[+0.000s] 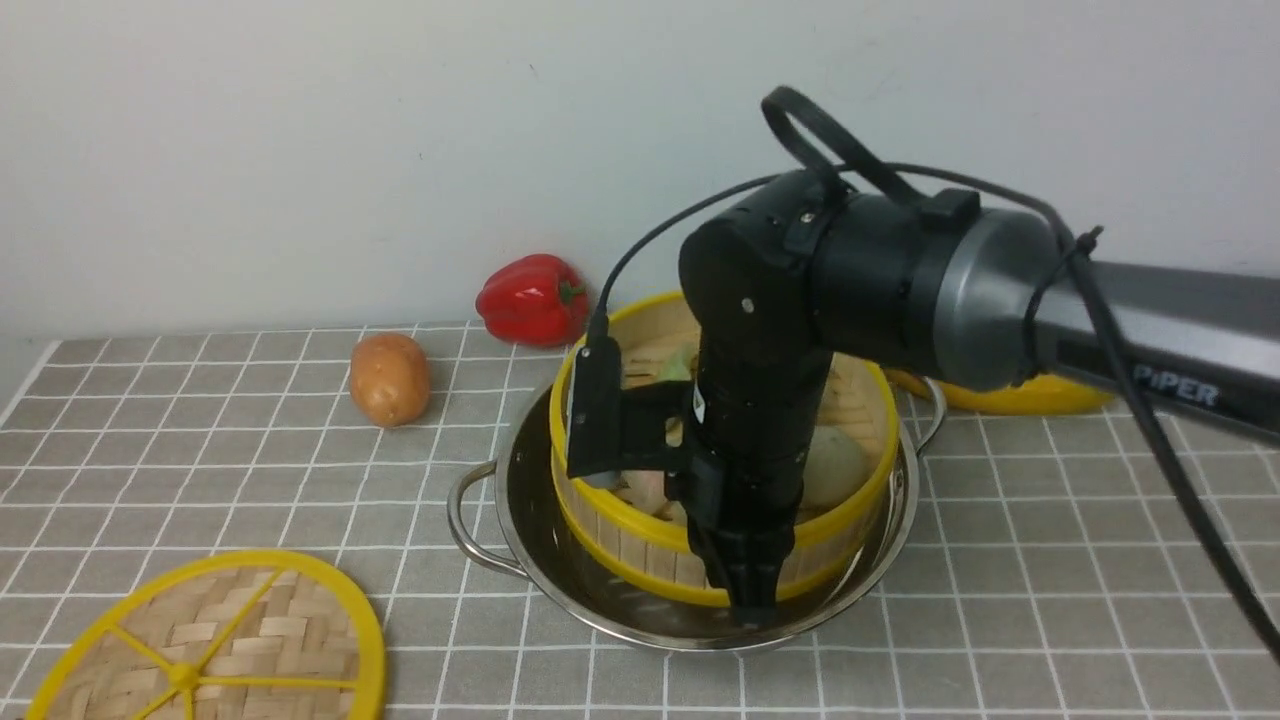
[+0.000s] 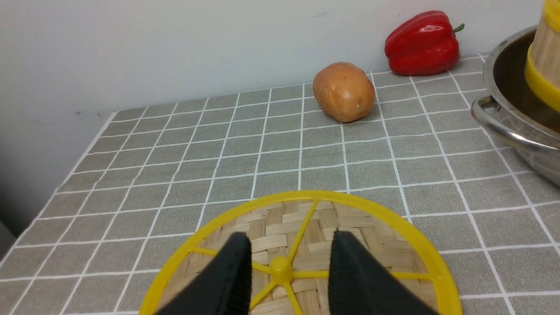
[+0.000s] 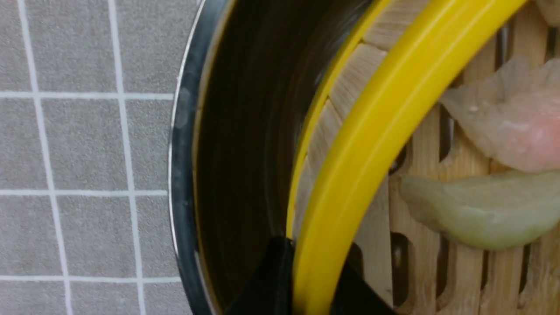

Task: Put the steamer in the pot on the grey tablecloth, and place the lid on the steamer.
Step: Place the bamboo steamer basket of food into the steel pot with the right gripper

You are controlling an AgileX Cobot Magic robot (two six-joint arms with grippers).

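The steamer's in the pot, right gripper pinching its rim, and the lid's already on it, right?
Not the lid: the front view shows the lid lying flat on the grey tablecloth, left of the pot. The steamer is in the pot, with the right gripper pinching its rim.

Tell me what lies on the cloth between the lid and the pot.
Nothing: only bare grey tablecloth separates the lid from the pot, as the front view shows.
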